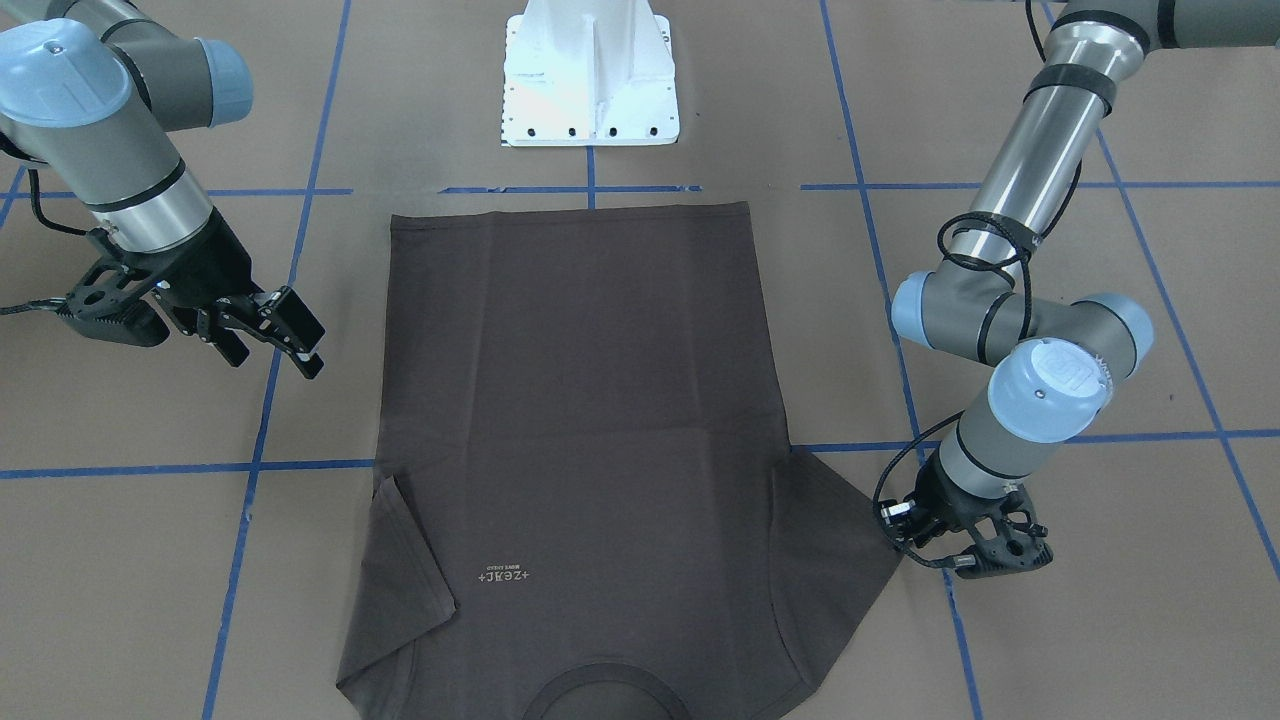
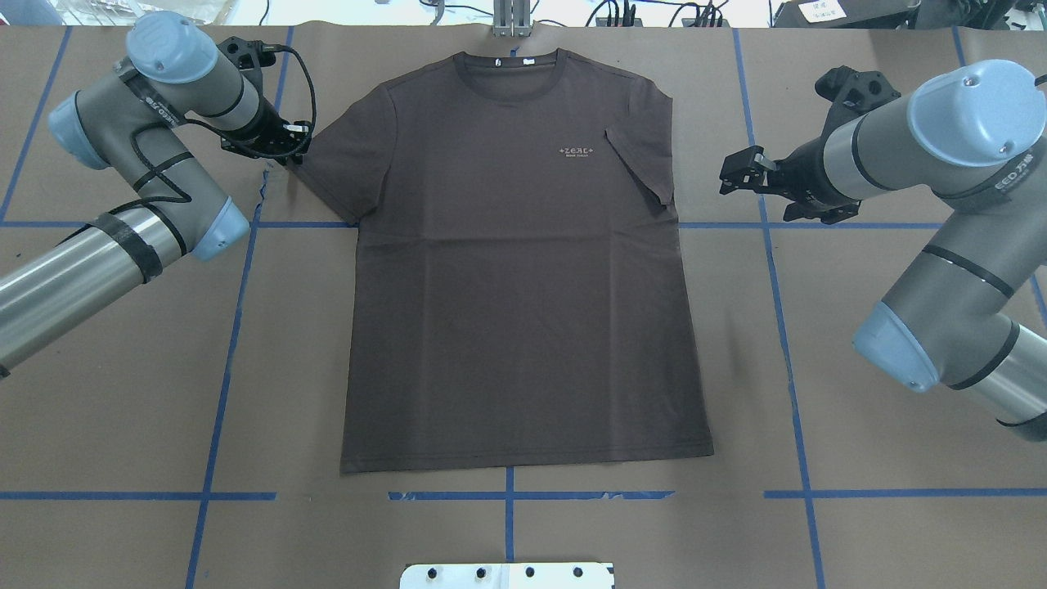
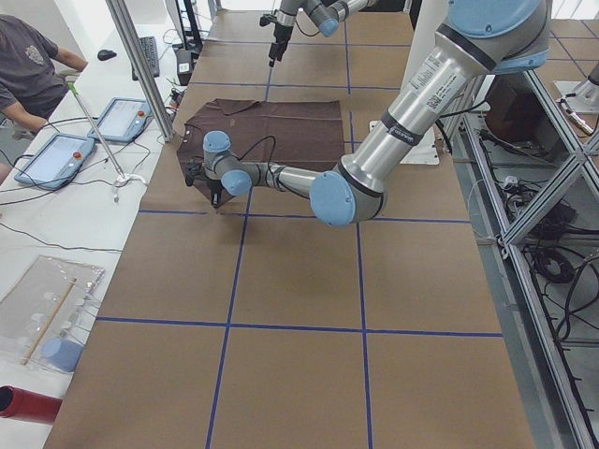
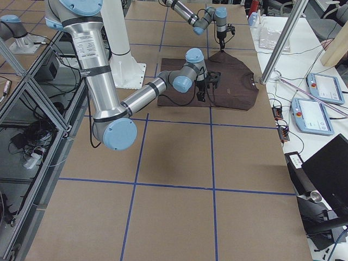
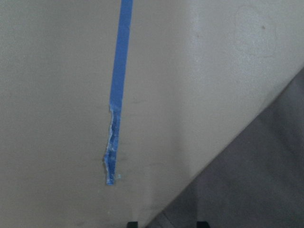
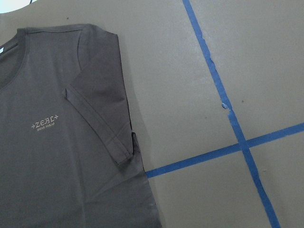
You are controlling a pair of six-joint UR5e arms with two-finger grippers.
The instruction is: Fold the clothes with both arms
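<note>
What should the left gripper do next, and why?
Probably lower the left gripper and shut it on the outer edge of the left sleeve. The right sleeve is already folded in over the chest of the T-shirt, while the left one lies spread flat. The left wrist view shows that sleeve's edge between the open fingertips. The right gripper hovers open, clear of the cloth.

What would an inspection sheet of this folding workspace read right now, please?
Surface: brown table with a blue tape grid; one tape end frayed.
Job's things: T-shirt flat, logo up; folded sleeve on the robot's right lies inward; spread sleeve on its left.
Clutter: nothing seen.
Grippers: left gripper open, low at the spread sleeve's tip; right gripper open, empty, raised beside the shirt.
Cables: black cable loops at the left wrist.
Surroundings: white pedestal; tablets on a side bench; seated person.
</note>
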